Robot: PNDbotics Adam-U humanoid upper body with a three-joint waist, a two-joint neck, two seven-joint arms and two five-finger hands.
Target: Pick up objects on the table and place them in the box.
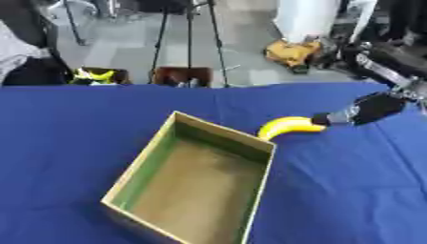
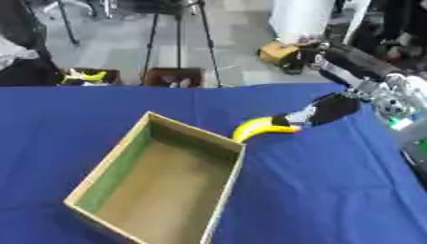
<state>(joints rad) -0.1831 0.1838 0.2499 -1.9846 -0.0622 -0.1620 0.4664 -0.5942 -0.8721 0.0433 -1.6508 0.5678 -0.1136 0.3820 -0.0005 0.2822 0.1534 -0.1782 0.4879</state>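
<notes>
Reaching in from about two o'clock, the right robot hand (image 2: 330, 108) is holding the stem end of a yellow banana (image 2: 260, 127), with its dark fingers (image 2: 293, 117) closing around that end. How the fingers are wrapping is too blurred to make out in detail, but they are touching the fruit. The black and silver arm is stretching back toward the upper right corner.

The banana is curving to the left of the robot hand, its free tip pointing down toward the far right corner of the box (image 1: 143, 169), roughly at one o'clock from the box's middle. Whether the fruit is resting on the cloth or hanging just above it is not something the views are settling.

The box is sitting open on the blue-covered desk (image 1: 66, 133), turned at an angle, with tan walls, a green inner left side and a brown floor with nothing lying inside. It is occupying the middle and lower part of both views.

The left robot hand is not appearing in either view.
</notes>
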